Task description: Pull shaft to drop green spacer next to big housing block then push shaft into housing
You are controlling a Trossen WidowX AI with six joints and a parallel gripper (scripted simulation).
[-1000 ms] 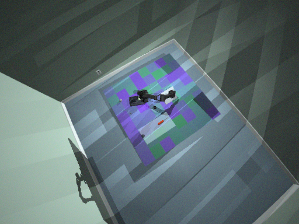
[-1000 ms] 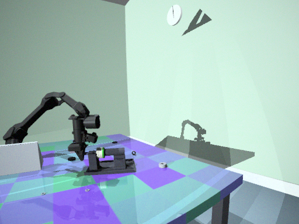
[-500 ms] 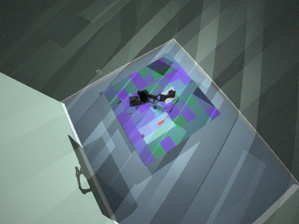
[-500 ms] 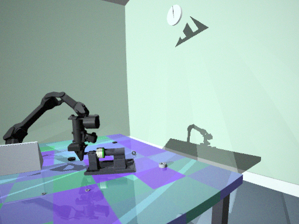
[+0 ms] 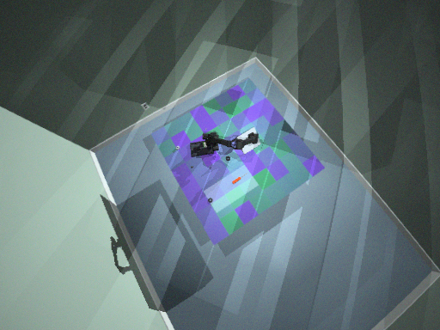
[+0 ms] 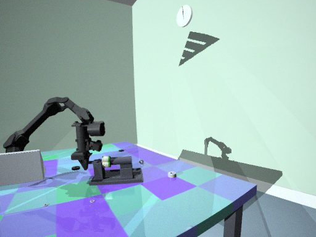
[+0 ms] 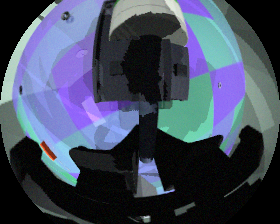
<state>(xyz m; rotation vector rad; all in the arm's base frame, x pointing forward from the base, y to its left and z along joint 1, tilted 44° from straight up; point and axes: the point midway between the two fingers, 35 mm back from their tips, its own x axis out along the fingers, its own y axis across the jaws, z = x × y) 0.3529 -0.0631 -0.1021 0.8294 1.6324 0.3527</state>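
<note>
A dark fixture stands on the checkered table. It has a small post and a big housing block. Green and pale spacers sit on the shaft between the post and the housing, close together. My gripper points down just outside the small post and is shut on the dark shaft at its free end. In the wrist view the post fills the upper middle, with a pale spacer behind it. The housing's bore is hidden.
A grey box stands at the table's left. A white ring, a small ring, a black disc and small washers lie loose on the table. An orange piece lies farther off. The table edge is to the right.
</note>
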